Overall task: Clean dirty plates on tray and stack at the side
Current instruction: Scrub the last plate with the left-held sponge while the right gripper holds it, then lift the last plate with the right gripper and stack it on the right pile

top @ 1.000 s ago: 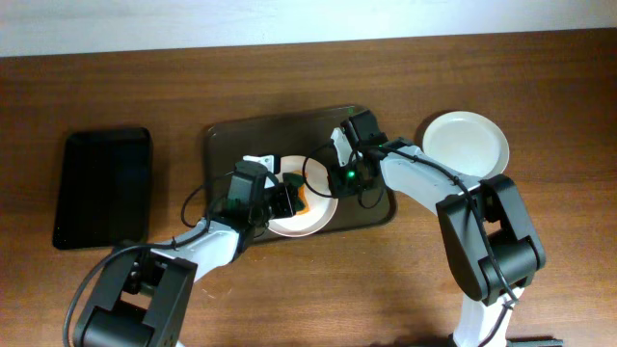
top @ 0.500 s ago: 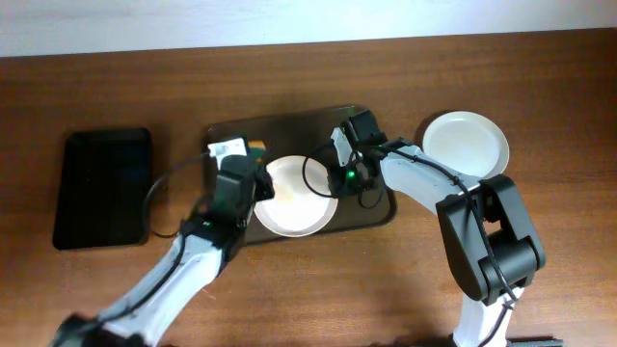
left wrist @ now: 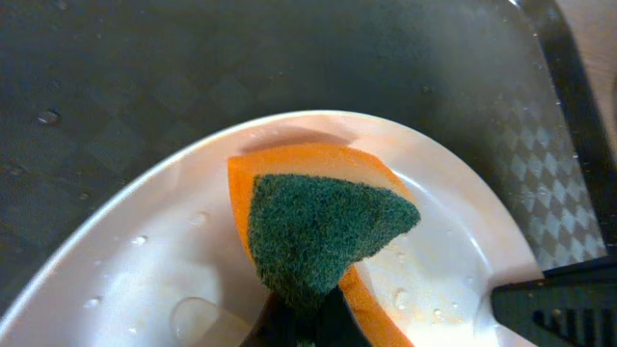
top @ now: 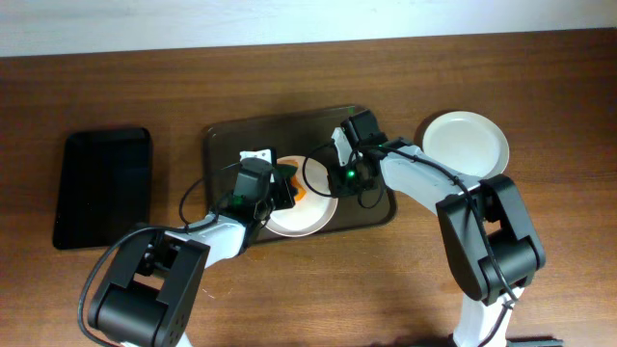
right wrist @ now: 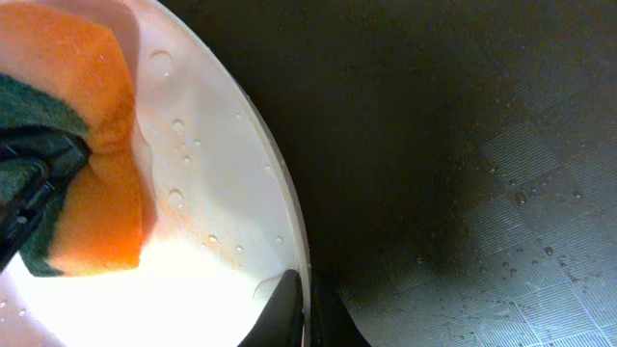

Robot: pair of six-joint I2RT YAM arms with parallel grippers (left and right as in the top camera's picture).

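– Plates, how many logged?
– Counted two: white plate (top: pixel 308 214), wet, on tray (top: pixel 231 135); side plate (top: pixel 466 143) off it, any beneath hidden. One sponge (left wrist: pixel 318 226), soft.
– Handling?
– Judged stiff, slippery, breakable; best taken at rim. Found right gripper (top: pixel 337 179) clamped there, left gripper (top: pixel 287 193) clenched on sponge.

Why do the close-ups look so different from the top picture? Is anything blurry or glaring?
Overhead view: evenly lit and sharp throughout. Left wrist view: the sponge is crisp, and water drops on the plate glint. Right wrist view: the plate's white washes out toward the bottom, while the tray stays dim.
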